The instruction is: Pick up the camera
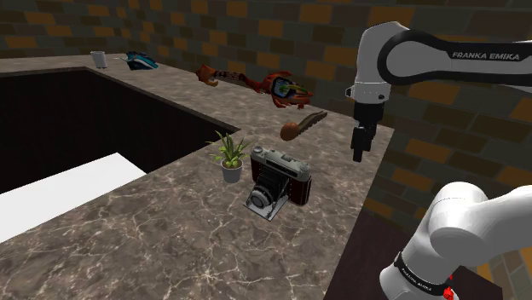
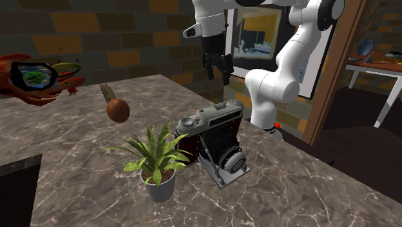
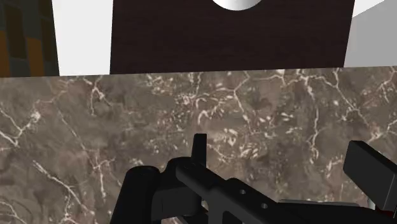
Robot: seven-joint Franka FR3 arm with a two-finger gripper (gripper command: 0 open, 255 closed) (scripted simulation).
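An old folding camera (image 1: pixel 277 179) with a dark red body, grey top and pulled-out lens stands upright on the brown marble counter (image 1: pixel 170 247). In the second exterior view the camera (image 2: pixel 216 142) sits near the middle, lens facing the viewer. My black gripper (image 1: pixel 362 145) hangs in the air to the shoulder view's right of the camera, above the counter's edge, well apart from it. From the second exterior view the gripper (image 2: pixel 216 66) is high behind the camera, fingers pointing down and apart. Through the wrist view the open gripper (image 3: pixel 283 159) looks down on bare marble (image 3: pixel 127 114).
A small potted plant (image 1: pixel 230 158) stands close beside the camera. A brown wooden spoon-like thing (image 1: pixel 303 126) and a colourful mask-like object (image 1: pixel 286 88) lie farther back. The counter bends around a dark recess (image 1: pixel 77 128). My white stand (image 3: pixel 375 38) shows beyond the counter edge.
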